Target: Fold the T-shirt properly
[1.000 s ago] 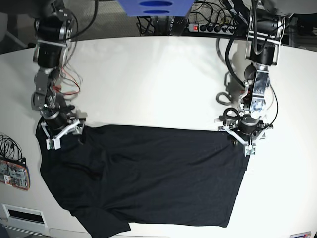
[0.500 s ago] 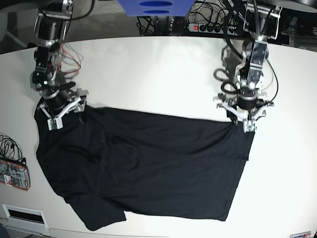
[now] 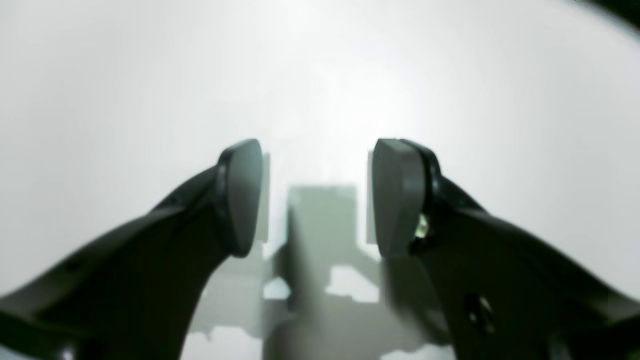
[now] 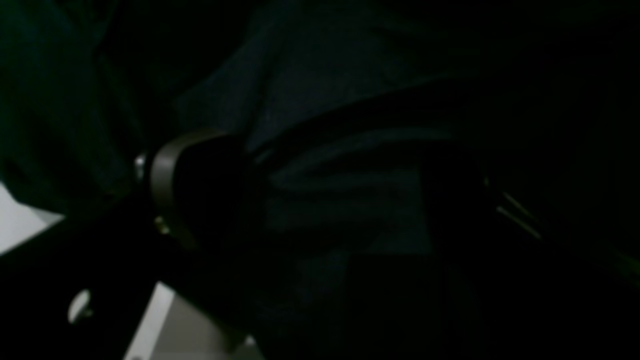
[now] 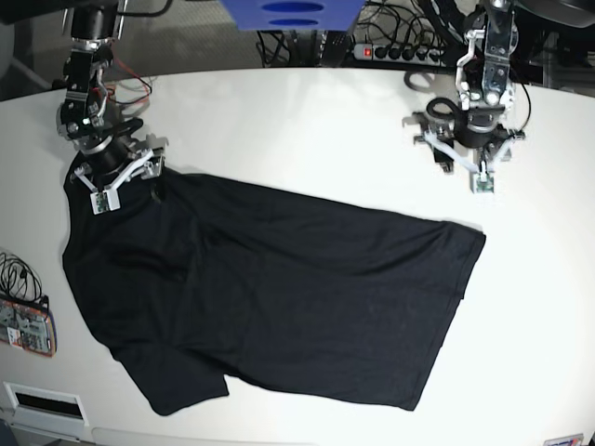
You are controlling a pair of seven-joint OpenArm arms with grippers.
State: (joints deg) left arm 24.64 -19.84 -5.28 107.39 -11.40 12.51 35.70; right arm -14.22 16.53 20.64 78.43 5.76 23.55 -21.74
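The black T-shirt point(image 5: 270, 297) lies spread flat on the white table point(image 5: 307, 130), its length running slantwise left to right. The left gripper point(image 5: 465, 163) hangs spread and empty above bare table; the right gripper point(image 5: 116, 177) stands wide at the shirt's upper left corner.

Black arms, white hand brackets; left hand point(image 3: 317, 197) dark fingers, grey oval pads point(image 3: 395, 195).

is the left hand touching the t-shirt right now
Apart. The left wrist view shows the left hand open over bare white table, no cloth between its fingers. In the base view it sits clear of the T-shirt.
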